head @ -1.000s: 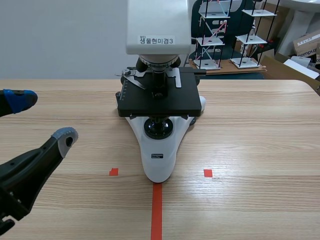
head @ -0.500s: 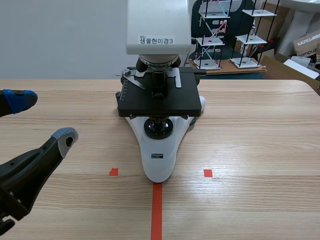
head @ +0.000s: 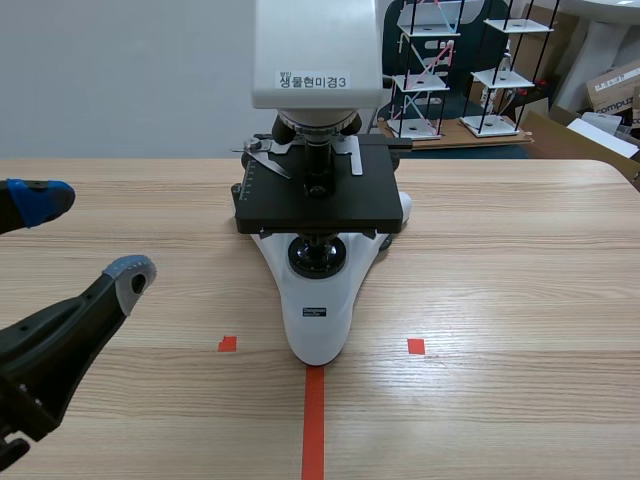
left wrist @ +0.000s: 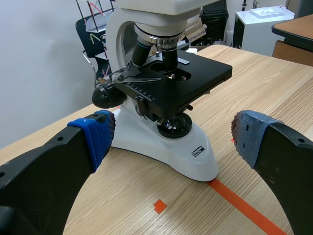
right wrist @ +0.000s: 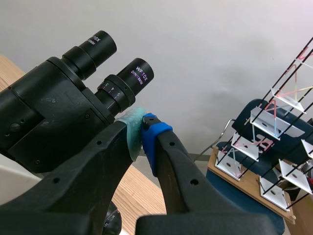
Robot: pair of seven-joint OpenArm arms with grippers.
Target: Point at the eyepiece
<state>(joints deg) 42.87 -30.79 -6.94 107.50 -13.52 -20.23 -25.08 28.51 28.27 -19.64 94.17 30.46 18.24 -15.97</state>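
we find a biological microscope (head: 318, 250) standing at mid-table on a light wood-grain table (head: 500, 280), its white base ending at the head of an orange-red tape line (head: 314, 420), with one small tape square (head: 228, 344) to each side. the black stage (head: 318, 195) sits level above the base. the head carries two black eyepieces side by side, angled upward, seen in the right wrist view only. the right gripper (right wrist: 141, 120) has its fingers clenched on nothing, the green and blue pads (right wrist: 132, 132) pressed together, and their tip lies just under the knurled ring of the nearer eyepiece (right wrist: 128, 83); we cannot tell whether it touches. the left gripper (head: 85, 237) hangs low over the table on the left of the microscope, well apart from it, fingers released and spread wide, holding nothing. behind the table we note a plain pale wall (head: 120, 80), black wire-frame racks with small white shelves (head: 440, 70) set on a wooden board, and cardboard boxes (head: 615, 85) at the far right.
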